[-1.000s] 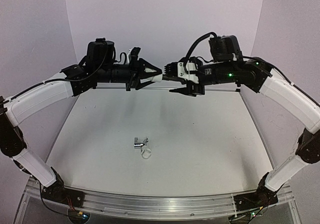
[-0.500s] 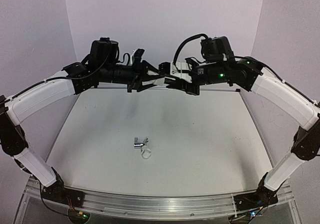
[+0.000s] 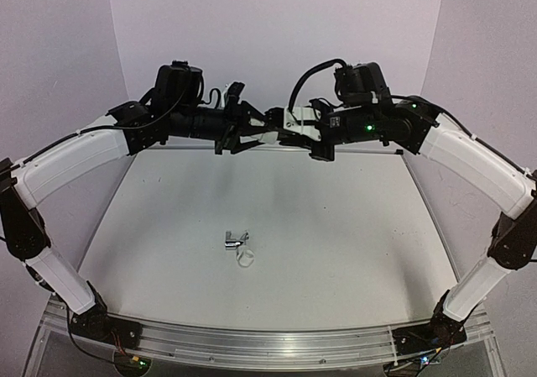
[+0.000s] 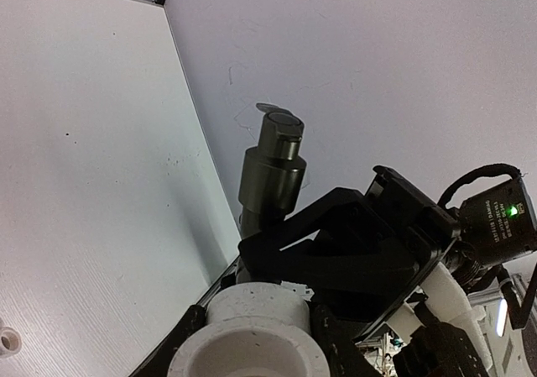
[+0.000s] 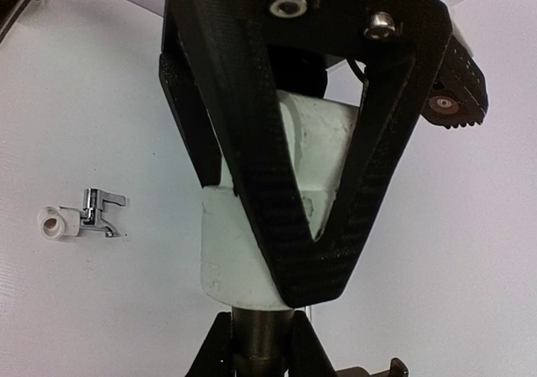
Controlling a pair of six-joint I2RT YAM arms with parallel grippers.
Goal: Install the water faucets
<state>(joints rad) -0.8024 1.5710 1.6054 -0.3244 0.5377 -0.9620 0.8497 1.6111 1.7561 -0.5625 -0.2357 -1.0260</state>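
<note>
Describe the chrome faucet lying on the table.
The chrome faucet is small and shiny, metal by its look, with a flat lever handle and a short body. It lies on the pale table, near its middle, held by nothing. A small white ring lies beside one end; whether they touch cannot be told.

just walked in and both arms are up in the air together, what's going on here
Both arms meet in mid-air over the back of the table. The right gripper holds the black faucet, whose stem sits at a white elbow fitting, and the left gripper is clamped on that fitting. Whether the stem is screwed in is hidden. The chrome faucet and a small white ring lie untouched on the table.
</note>
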